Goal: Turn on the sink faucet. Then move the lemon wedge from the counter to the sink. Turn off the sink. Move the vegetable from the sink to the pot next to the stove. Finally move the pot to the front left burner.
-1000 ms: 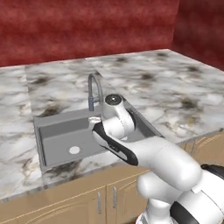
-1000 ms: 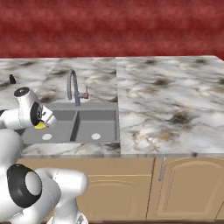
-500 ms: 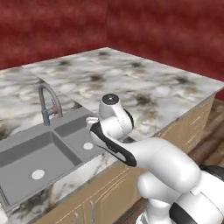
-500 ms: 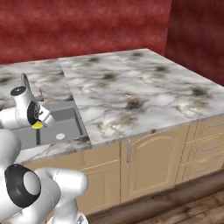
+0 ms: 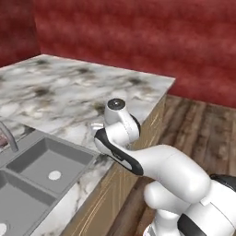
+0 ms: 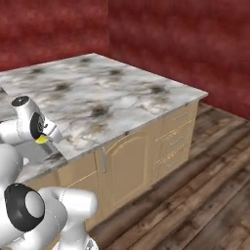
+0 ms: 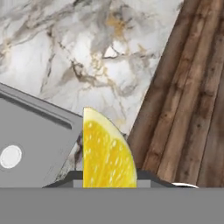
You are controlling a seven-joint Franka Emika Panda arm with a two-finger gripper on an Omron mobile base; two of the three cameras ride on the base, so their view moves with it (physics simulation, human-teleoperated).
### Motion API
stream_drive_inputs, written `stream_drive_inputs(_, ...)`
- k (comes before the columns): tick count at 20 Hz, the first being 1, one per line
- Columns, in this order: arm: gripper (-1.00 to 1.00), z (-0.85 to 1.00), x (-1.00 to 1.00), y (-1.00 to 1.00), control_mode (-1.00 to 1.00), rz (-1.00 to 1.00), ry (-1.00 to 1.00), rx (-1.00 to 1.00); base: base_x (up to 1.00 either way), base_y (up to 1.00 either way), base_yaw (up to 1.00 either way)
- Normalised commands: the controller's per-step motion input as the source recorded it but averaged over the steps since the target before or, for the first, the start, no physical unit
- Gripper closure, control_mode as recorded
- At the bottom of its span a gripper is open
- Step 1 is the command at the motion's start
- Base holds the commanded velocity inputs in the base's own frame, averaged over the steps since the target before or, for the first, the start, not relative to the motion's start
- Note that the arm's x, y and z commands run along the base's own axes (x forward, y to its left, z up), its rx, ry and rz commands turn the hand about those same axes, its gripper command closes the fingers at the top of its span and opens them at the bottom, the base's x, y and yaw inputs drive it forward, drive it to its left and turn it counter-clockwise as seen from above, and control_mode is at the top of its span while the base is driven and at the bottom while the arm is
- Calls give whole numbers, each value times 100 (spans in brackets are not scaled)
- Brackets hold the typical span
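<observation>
Stretching wide under red walls, marble counter with grey sink sunk in. Pinching lemon wedge in gripper, hovering beside sink edge.

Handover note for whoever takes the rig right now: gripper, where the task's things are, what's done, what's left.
Gripper: shut on the lemon wedge, carried in the air near the counter's front edge, beside the sink.
Sink faucet: just its stem at the left base view's edge; whether water is running cannot be told.
Pot and stove: not located from here.
Done: wedge picked up from wherever it lay.
Left: confirm the faucet's state, get the wedge to the pot, then set the pot on the front left burner.
</observation>
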Motion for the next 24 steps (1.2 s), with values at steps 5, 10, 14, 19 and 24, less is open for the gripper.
stream_drive_inputs(5, 100, 0, 0, 0, 100, 0, 0, 0, 0, 0, -55)
stream_drive_inputs(10, 100, 0, 0, 0, 100, 0, 0, 0, 0, 0, -53)
stream_drive_inputs(14, 100, 0, 0, 0, 100, 0, 0, 0, 0, 0, -51)
stream_drive_inputs(19, 100, 0, 0, 0, 100, 0, 0, 0, 0, 0, -50)
stream_drive_inputs(24, 100, 0, 0, 0, 100, 0, 0, 0, 0, 0, -49)
